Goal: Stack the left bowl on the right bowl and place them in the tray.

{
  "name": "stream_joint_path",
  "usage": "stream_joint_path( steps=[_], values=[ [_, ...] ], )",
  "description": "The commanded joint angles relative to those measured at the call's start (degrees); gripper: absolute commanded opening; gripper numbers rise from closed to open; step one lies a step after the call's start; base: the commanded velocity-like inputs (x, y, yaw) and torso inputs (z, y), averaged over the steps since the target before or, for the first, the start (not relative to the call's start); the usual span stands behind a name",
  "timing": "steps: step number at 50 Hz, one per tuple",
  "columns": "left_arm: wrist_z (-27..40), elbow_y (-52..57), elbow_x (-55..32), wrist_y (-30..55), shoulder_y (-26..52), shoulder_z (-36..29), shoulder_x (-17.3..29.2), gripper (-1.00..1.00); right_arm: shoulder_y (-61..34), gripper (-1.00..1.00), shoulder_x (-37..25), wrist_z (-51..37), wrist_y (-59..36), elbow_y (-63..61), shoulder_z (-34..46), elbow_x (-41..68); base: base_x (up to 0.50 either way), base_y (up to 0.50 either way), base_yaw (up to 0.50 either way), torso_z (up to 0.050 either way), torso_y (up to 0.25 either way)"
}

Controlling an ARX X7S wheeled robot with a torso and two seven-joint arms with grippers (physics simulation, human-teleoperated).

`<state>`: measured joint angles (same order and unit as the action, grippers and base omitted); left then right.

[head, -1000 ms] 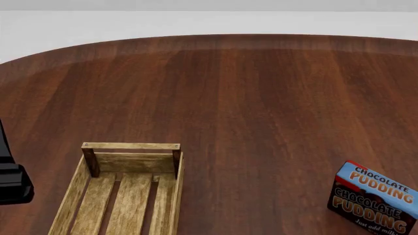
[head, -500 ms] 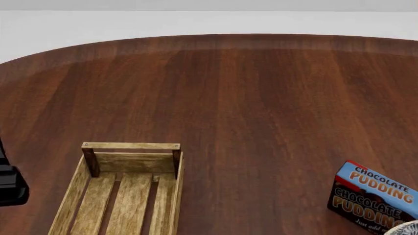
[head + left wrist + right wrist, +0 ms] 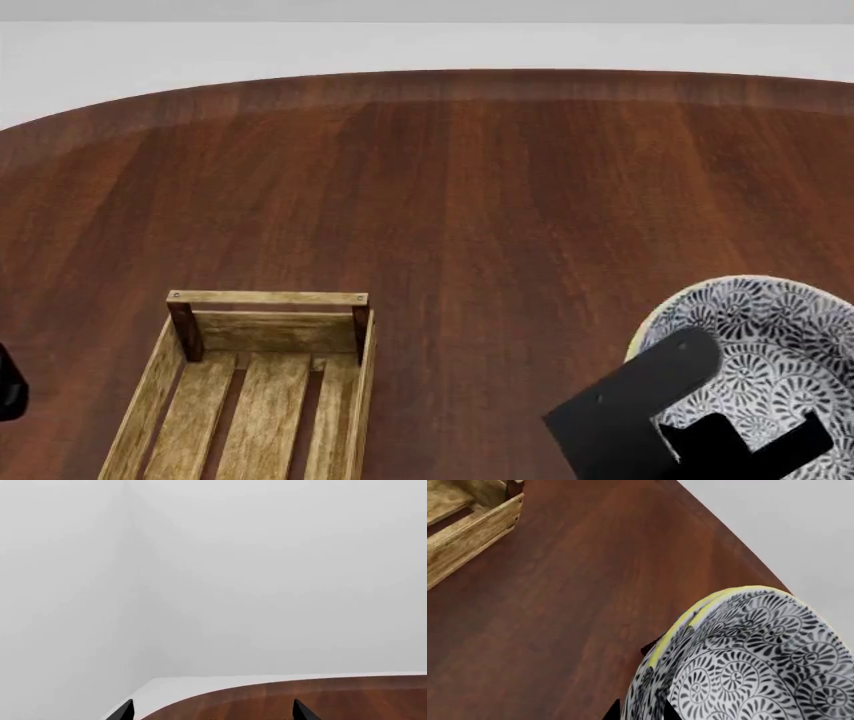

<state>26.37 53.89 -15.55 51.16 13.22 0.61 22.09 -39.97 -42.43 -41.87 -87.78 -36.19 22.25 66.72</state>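
Right pincer (image 3: pixel 741 440): clamped on the rim of the patterned bowl stack (image 3: pixel 767 340) — held above the tabletop (image 3: pixel 507 180), right of the tray.
Tray (image 3: pixel 254 400): near-left, nothing inside.
Left pincer (image 3: pixel 210 711): tips apart — gripping nothing.

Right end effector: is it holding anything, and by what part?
Yes: the right end effector grips the stacked bowls by their rim. The left holds nothing visible.
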Motion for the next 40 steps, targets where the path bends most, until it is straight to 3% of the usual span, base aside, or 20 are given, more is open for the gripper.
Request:
stream_joint_path(
  steps=[1,11,40],
  values=[
    [0.28,0.38,-0.78,0.83,0.04,1.27,0.22,1.0,-15.52,-1.0,1.64,5.83,0.98,5.18,12.06,2.25,0.0,0.0,0.0,0.0,0.0],
    [0.51,0.56,-1.05,0.66,-0.24,1.64,0.45,1.0,-23.14,-1.0,5.92,13.68,3.61,8.54,22.24,-3.63,0.0,0.0,0.0,0.002,0.001],
    [1.39,1.07,-1.62,-0.65,-2.48,3.39,1.08,1.0,-31.75,-1.0,16.02,30.74,14.18,19.53,37.36,-12.83,0.0,0.0,0.0,0.0,0.001]
  ],
)
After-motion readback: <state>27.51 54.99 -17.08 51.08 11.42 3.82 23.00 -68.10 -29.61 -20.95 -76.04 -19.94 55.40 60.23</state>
